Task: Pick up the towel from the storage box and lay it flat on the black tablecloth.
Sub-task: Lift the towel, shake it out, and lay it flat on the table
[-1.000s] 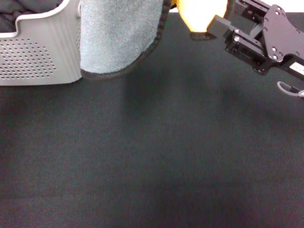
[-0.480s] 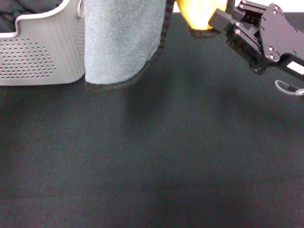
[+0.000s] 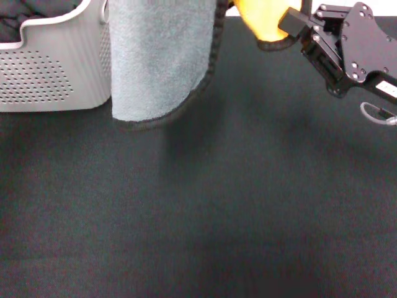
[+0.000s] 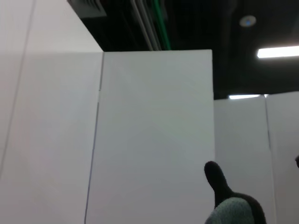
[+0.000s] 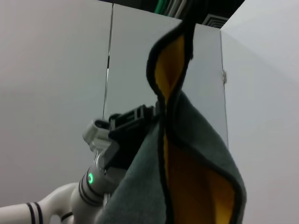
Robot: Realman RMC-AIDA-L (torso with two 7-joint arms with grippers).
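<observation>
The towel (image 3: pixel 158 56) hangs over the black tablecloth (image 3: pixel 217 217), grey face toward me, its dark-edged lower hem just above the cloth beside the storage box (image 3: pixel 49 74). An orange-yellow corner of it sits in my right gripper (image 3: pixel 285 28), which is shut on it at the top right. In the right wrist view the towel (image 5: pixel 196 186) drapes with its orange face folded inward, and my left gripper (image 5: pixel 128 128) grips its far edge. A grey, dark-edged tip of the towel (image 4: pixel 233 212) pokes into the left wrist view. The left gripper is out of the head view.
Dark fabric (image 3: pixel 25 18) lies inside the storage box at the top left. A grey cable loop (image 3: pixel 375 115) hangs under the right arm. White partition panels (image 4: pixel 149 140) fill the wrist views.
The towel's lower hem has dropped closer to the tablecloth and shifted slightly right. The right gripper has stayed at about the same height with the orange corner.
</observation>
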